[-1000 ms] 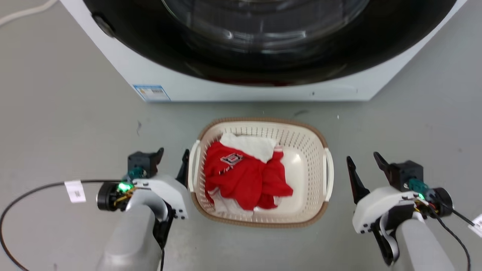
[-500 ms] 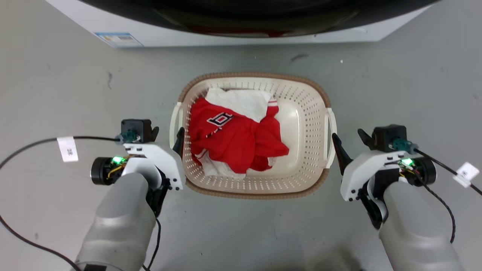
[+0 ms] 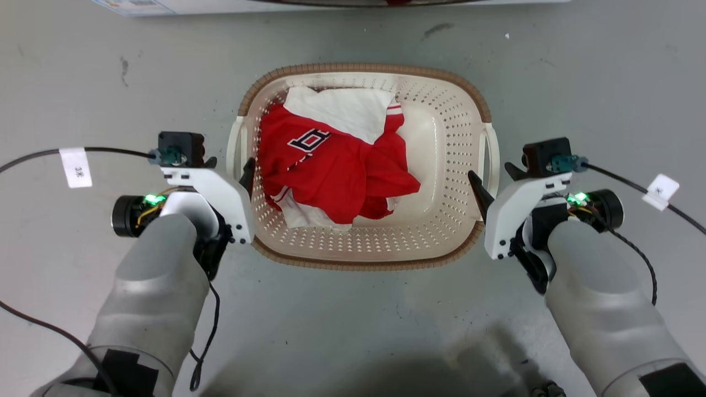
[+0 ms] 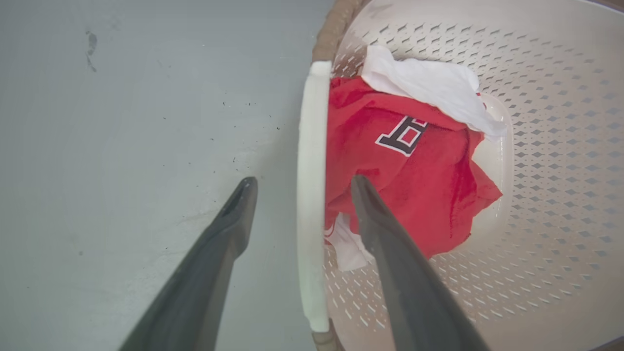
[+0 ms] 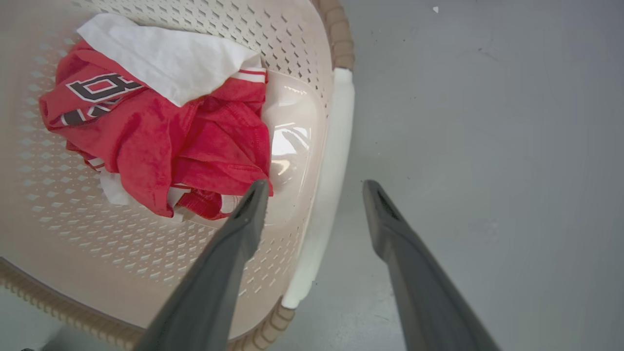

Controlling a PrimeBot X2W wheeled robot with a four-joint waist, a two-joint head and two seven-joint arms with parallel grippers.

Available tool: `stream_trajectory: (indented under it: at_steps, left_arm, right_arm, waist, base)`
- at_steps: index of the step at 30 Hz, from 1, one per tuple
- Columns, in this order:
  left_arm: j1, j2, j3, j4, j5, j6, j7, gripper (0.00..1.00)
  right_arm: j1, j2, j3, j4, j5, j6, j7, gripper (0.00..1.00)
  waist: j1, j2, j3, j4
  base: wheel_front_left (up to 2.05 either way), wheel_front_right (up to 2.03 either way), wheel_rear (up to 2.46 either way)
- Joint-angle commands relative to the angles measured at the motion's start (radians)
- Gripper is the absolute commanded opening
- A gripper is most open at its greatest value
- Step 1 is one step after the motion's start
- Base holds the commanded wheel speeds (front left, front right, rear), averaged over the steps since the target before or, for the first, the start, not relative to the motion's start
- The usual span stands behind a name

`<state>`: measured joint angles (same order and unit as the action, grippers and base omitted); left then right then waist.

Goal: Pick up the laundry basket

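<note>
The laundry basket [image 3: 364, 68] sits on the grey floor, cream with perforated walls and a brown woven rim. It holds a red garment [image 3: 331, 171] and a white cloth [image 3: 342, 107]. My left gripper [image 3: 230, 164] is open at the basket's left handle [image 3: 235, 144]. In the left wrist view its gripper [image 4: 302, 181] straddles that handle [image 4: 311, 122], one finger inside the basket, one outside. My right gripper [image 3: 491, 173] is open at the right handle [image 3: 493, 154]. In the right wrist view the gripper [image 5: 316, 184] straddles the handle [image 5: 337, 141] the same way.
The white base of the washing machine [image 3: 220, 5] runs along the top edge. Black cables [image 3: 33, 155] with white tags trail from both wrists across the floor. Open grey floor [image 3: 358, 331] lies around the basket.
The camera has tilted down, so the washing machine has slid almost out of the top. Both grippers have closed in on the basket's sides and now straddle the handles.
</note>
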<state>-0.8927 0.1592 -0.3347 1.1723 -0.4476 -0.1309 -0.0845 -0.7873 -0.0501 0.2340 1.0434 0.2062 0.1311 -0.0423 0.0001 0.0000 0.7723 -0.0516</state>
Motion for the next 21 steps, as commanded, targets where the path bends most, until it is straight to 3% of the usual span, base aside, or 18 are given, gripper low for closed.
stream_trajectory:
  at_steps: [1, 11, 12, 13, 14, 15, 21]
  left_arm:
    - [-0.025, 0.011, -0.012, 0.005, -0.017, 0.001, 0.010, 1.00]
    - [-0.077, 0.026, -0.066, 0.023, -0.106, 0.001, 0.067, 1.00]
    - [-0.079, 0.029, -0.072, 0.023, -0.114, 0.001, 0.070, 1.00]
    - [-0.080, 0.028, -0.078, 0.022, -0.124, 0.001, 0.075, 0.73]
    - [-0.081, 0.028, -0.085, 0.020, -0.132, 0.001, 0.078, 0.38]
    - [-0.079, 0.027, -0.091, 0.019, -0.143, 0.001, 0.086, 0.00]
    - [-0.070, 0.028, -0.128, 0.003, -0.197, 0.001, 0.104, 0.00]
  right_arm:
    - [-0.038, -0.001, 0.017, 0.021, 0.016, -0.001, 0.006, 1.00]
    - [-0.132, 0.000, 0.096, 0.119, 0.107, -0.001, 0.033, 1.00]
    - [-0.139, 0.000, 0.103, 0.125, 0.116, -0.001, 0.033, 0.65]
    - [-0.144, 0.000, 0.112, 0.129, 0.129, -0.001, 0.036, 0.35]
    - [-0.145, 0.000, 0.122, 0.129, 0.145, -0.001, 0.040, 0.00]
    - [-0.148, 0.000, 0.133, 0.130, 0.155, -0.001, 0.041, 0.00]
    - [-0.158, 0.003, 0.186, 0.146, 0.203, 0.001, 0.035, 0.00]
  waist:
    - [-0.0001, 0.0000, 0.023, -0.003]
    - [-0.0001, 0.0000, 0.071, -0.004]
    - [-0.0001, 0.0000, 0.073, -0.003]
    - [-0.0001, 0.0000, 0.075, -0.002]
    - [-0.0001, 0.0000, 0.076, -0.001]
    - [-0.0001, 0.0000, 0.077, 0.000]
    - [-0.0001, 0.0000, 0.080, 0.004]
  base:
    - [0.00, 0.00, 0.00]
    - [0.00, 0.00, 0.00]
    - [0.00, 0.00, 0.00]
    - [0.00, 0.00, 0.00]
    - [0.00, 0.00, 0.00]
    - [0.00, 0.00, 0.00]
    - [0.00, 0.00, 0.00]
